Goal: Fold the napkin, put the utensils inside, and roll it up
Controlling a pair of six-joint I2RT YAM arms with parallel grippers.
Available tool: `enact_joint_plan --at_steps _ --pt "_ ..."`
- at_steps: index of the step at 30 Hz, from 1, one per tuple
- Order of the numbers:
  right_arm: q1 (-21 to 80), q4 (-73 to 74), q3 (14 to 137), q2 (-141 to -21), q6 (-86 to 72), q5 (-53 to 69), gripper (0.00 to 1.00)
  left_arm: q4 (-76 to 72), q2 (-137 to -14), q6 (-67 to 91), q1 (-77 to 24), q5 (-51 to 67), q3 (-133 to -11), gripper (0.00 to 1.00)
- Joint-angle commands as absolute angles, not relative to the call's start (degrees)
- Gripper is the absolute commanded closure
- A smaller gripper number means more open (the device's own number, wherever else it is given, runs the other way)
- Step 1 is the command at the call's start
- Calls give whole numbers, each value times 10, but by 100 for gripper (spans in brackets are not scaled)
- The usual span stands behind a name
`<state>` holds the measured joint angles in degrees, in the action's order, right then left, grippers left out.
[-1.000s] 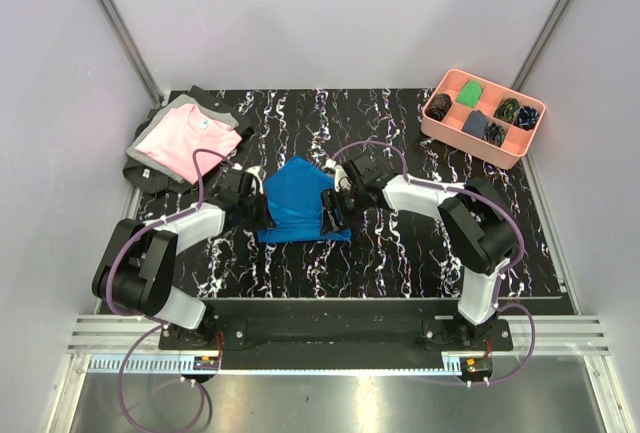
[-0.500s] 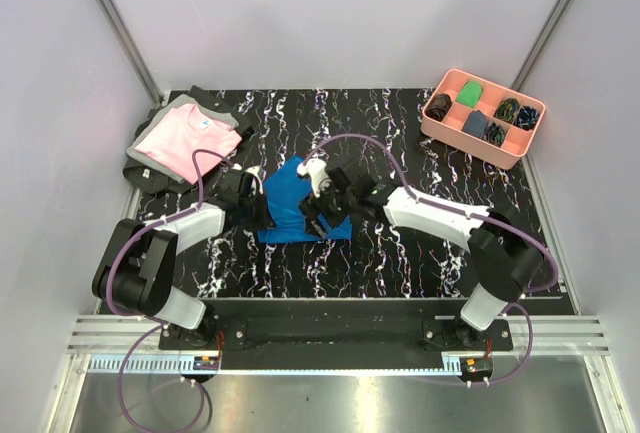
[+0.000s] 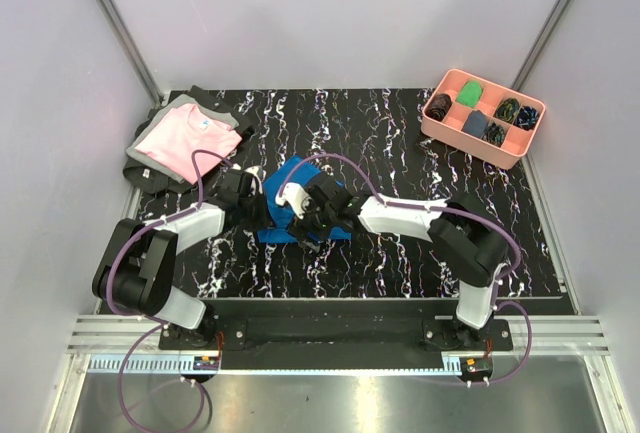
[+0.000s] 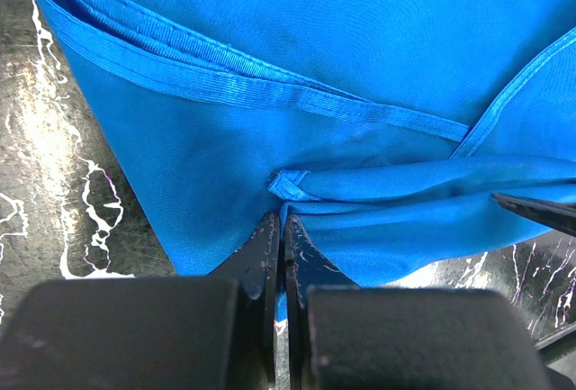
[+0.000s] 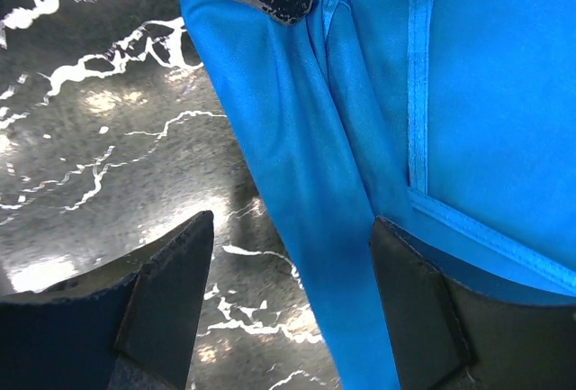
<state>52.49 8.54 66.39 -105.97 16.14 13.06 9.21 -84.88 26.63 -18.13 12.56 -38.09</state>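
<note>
Pinching a folded corner of the napkin (image 4: 315, 48), the left gripper (image 4: 283, 228) is clamped on it; the right gripper (image 5: 290, 237) hangs open above the cloth's edge; the napkin lies folded near the middle of the table (image 3: 400, 123).

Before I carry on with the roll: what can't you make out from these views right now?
- The utensils: in no view; whether they lie inside the napkin folds cannot be told.
- The napkin's middle, top view: covered by the right gripper and its arm.
- The napkin's full outline, both wrist views: cut off by the frame edges.
- The bundles in the pink tray, top view: too small to identify.
</note>
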Motion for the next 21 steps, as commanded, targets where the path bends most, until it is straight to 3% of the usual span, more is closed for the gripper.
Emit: enact_joint_plan --at_steps 1,10,15,21 --pt "530 55 689 -1078 199 127 22 104 -864 263 -179 126 -361 100" --pt "531 62 690 -1109 208 116 25 94 -853 259 -179 134 -357 100" --pt "530 115 700 -1120 194 123 35 91 -846 263 -179 134 -361 100" --pt "530 167 686 -1109 159 98 45 99 -789 286 -178 113 -381 64"
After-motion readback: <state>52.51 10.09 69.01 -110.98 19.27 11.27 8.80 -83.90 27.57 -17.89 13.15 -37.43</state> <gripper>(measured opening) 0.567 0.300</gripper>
